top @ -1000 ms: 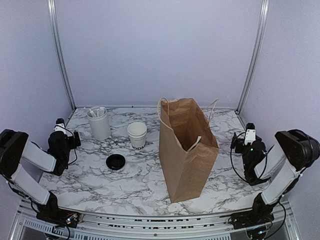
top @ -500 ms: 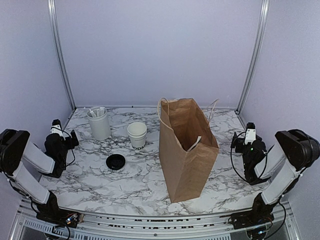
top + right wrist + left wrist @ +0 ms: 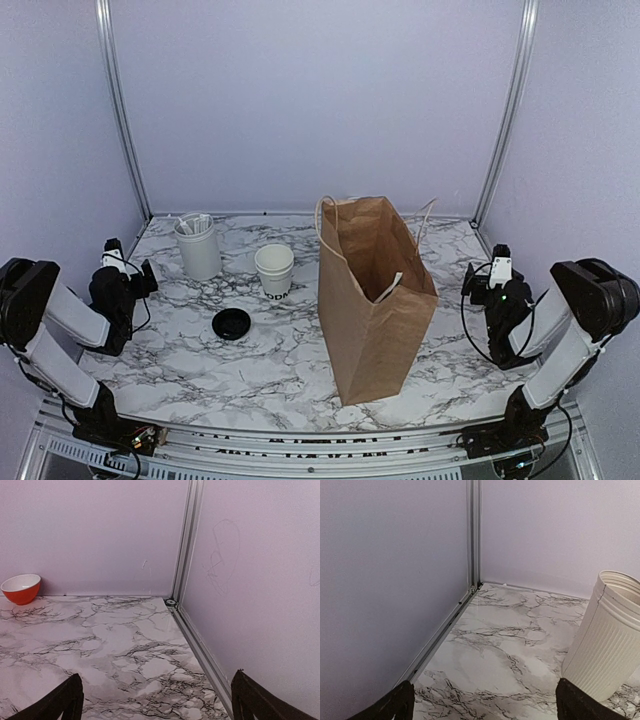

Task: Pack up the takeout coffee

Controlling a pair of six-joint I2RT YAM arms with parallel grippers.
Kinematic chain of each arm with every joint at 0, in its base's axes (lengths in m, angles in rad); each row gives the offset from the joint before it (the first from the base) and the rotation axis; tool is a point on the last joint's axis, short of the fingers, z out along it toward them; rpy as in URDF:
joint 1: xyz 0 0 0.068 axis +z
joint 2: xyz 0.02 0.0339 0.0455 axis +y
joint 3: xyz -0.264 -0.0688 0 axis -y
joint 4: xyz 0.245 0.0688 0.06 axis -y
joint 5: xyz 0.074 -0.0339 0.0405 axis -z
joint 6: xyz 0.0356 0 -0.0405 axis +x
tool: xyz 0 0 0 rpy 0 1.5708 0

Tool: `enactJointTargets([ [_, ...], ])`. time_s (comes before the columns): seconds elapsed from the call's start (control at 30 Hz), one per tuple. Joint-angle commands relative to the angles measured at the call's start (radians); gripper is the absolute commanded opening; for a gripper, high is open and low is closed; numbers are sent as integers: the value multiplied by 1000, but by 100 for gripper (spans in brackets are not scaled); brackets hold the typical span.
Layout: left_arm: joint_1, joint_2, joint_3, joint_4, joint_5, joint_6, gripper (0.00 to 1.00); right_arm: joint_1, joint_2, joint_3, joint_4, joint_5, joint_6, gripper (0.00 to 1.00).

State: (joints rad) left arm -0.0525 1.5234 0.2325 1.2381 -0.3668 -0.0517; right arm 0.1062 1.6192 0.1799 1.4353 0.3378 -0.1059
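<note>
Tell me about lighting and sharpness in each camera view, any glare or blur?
Top external view: soft, even light, a faint shadow under the paper bag; lettering on the cup looks soft. Left wrist view: the ribbed white holder is sharp, with a pale sheen on the table near the wall. Right wrist view: the orange bowl is crisp, no glare.

Entry, one item: white paper cup [image 3: 274,270], top view. A single short line of dark capital lettering is showing low on the side facing the camera, just above the base. The letters are reading roughly as "ODN", but they are appearing too small and blurred to be confirmed.
</note>
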Motion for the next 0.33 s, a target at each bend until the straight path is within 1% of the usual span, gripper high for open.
enactJointTargets([
  [0.0, -3, 7, -4, 47, -6, 4, 99, -11, -8, 20, -3, -11, 4, 100],
  [0.3, -2, 7, -4, 46, -5, 5, 99, -12, -8, 21, -6, -10, 4, 100],
])
